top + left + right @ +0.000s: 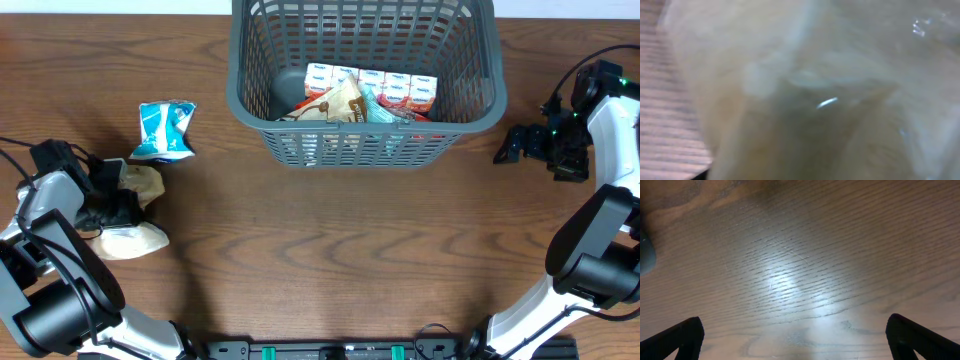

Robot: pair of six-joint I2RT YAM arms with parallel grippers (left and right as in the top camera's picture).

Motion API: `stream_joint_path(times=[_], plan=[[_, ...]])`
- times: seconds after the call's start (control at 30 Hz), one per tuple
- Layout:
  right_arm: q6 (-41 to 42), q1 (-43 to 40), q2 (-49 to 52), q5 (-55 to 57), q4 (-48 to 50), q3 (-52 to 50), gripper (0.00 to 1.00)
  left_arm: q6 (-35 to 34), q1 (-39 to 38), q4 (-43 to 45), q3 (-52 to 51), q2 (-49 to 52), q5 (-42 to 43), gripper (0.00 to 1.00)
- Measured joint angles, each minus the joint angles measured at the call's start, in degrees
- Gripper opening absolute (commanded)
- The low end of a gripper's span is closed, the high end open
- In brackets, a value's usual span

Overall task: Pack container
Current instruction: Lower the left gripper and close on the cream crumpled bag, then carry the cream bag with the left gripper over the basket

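Where the frame's lower left begins, the left gripper (118,200) sits low among two cream packets: one (143,184) just above it, the other (128,240) just below, both touching or nearly touching it. The left wrist view is filled by blurred cream wrapping pressed close to the lens, so I cannot tell how far this claw is parted or whether it grips anything. A blue-and-white packet (166,130) lies just above, near the upper cream packet. Bare wooden table (330,250) stretches wide across the lower centre. The container (350,148) stands at the top centre, its far edge cut by the frame, with a row of small cartons (372,86) and a brown packet (335,104) inside. Right of it, apart from its wall, the right gripper (512,145) hovers over bare wood, its fingertips (685,335) spread wide and empty.
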Motion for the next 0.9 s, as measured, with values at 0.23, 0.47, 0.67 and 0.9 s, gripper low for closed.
stream_joint_path(times=[0.23,0.47,0.67,0.9], plan=[[0.0,0.0,0.0,0.0,0.0,0.0,0.99,0.0,-0.1,-0.8,1.2,-0.4,2.1,0.06],[0.0,0.0,0.0,0.0,0.0,0.0,0.99,-1.4,0.0,-0.3,1.2,-0.4,3.6,0.06],[0.0,0.2,0.0,0.0,0.0,0.0,0.99,-3.7,0.0,0.0,1.2,-0.5,4.3,0.06],[0.0,0.3,0.0,0.0,0.0,0.0,0.99,-8.7,-0.7,-0.2,1.3,-7.4,5.7,0.06]])
